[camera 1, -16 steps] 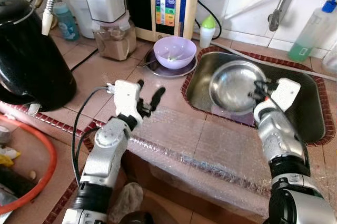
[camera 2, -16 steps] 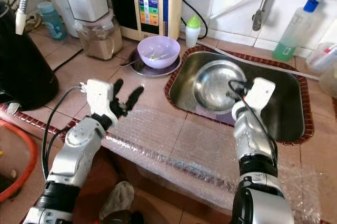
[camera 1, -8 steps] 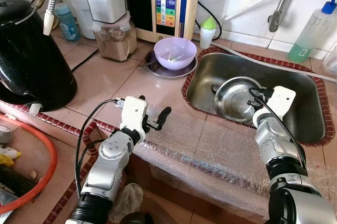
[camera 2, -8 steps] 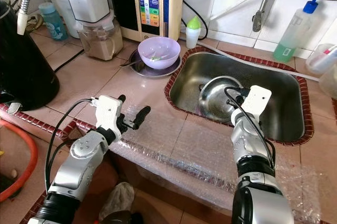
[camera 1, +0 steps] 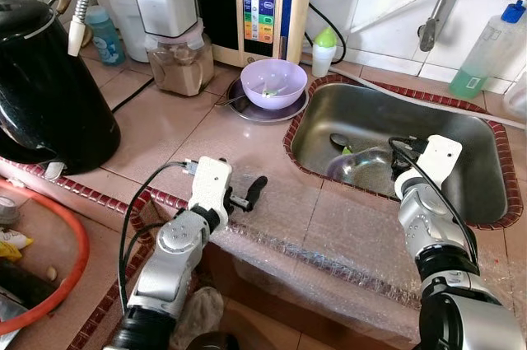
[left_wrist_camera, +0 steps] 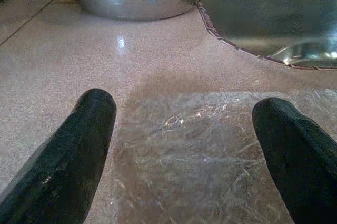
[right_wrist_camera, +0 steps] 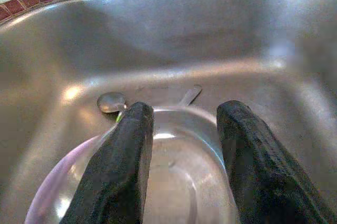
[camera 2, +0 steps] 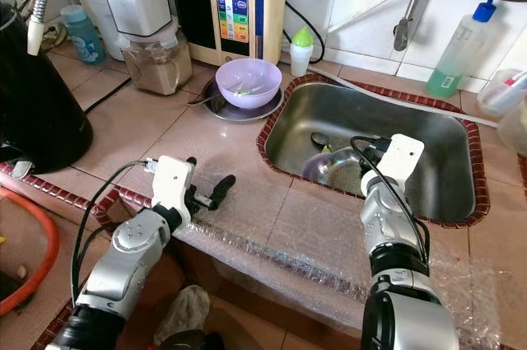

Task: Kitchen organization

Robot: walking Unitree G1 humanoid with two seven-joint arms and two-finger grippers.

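A steel bowl [camera 1: 362,167] lies flat in the sink [camera 1: 461,132], resting on something with a purple rim. A spoon [camera 1: 339,140] lies just behind it. My right gripper [camera 1: 402,157] hovers over the bowl's right side; in the right wrist view its fingers [right_wrist_camera: 124,150] stand apart above the bowl [right_wrist_camera: 174,182], gripping nothing. A purple bowl [camera 1: 273,82] sits on a steel plate [camera 1: 251,109] on the counter left of the sink. My left gripper [camera 1: 244,193] is open, low over the bubble wrap [left_wrist_camera: 195,145] at the counter's front edge.
A black kettle [camera 1: 49,95] stands at the left. A water purifier [camera 1: 263,0] and a jar unit [camera 1: 177,58] line the back wall. A small green-capped bottle [camera 1: 325,47], a soap bottle [camera 1: 486,49] and a tap [camera 1: 430,29] stand around the sink. An orange hoop [camera 1: 70,276] lies at the lower left.
The steel bowl, tilted up in the right gripper a second ago, has come down flat in the sink. The left gripper has drawn back toward the counter's front edge.
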